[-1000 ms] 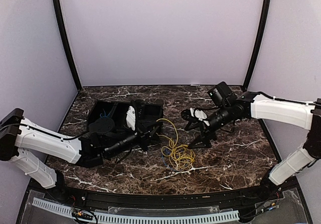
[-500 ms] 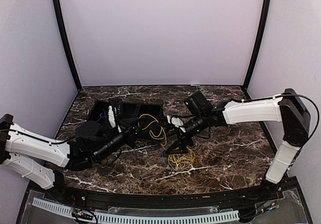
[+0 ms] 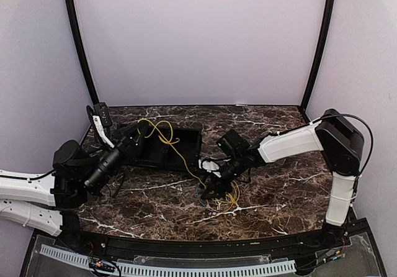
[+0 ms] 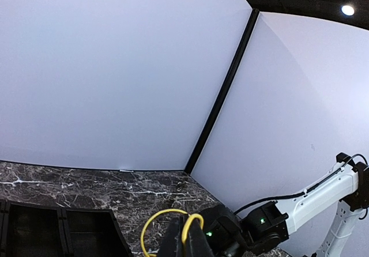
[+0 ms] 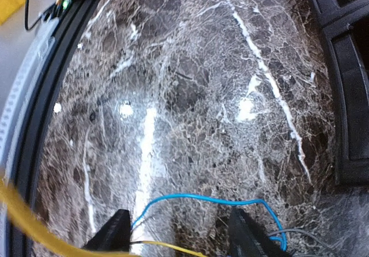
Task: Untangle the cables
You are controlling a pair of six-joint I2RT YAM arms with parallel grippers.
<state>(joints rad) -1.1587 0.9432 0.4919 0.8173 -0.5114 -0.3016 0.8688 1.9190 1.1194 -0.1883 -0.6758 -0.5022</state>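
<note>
Top external: left gripper (image 3: 140, 131) clamps yellow cable (image 3: 182, 158), running diagonally to right gripper (image 3: 214, 179), jaws parted.

White veins are seen across the dark brown marble table (image 3: 291, 190); the yellow cable (image 4: 164, 211), blue cable (image 5: 202, 197) and black tray (image 3: 186, 141) are plainly coloured.

Left gripper (image 3: 135, 133): you have drawn it back to the left.
Yellow cable (image 3: 181, 158): lifted with it, one strand now stretched up from the tangle (image 3: 222, 197).
Right gripper (image 3: 214, 177): swung in from the right onto the tangle, jaws narrower.
</note>
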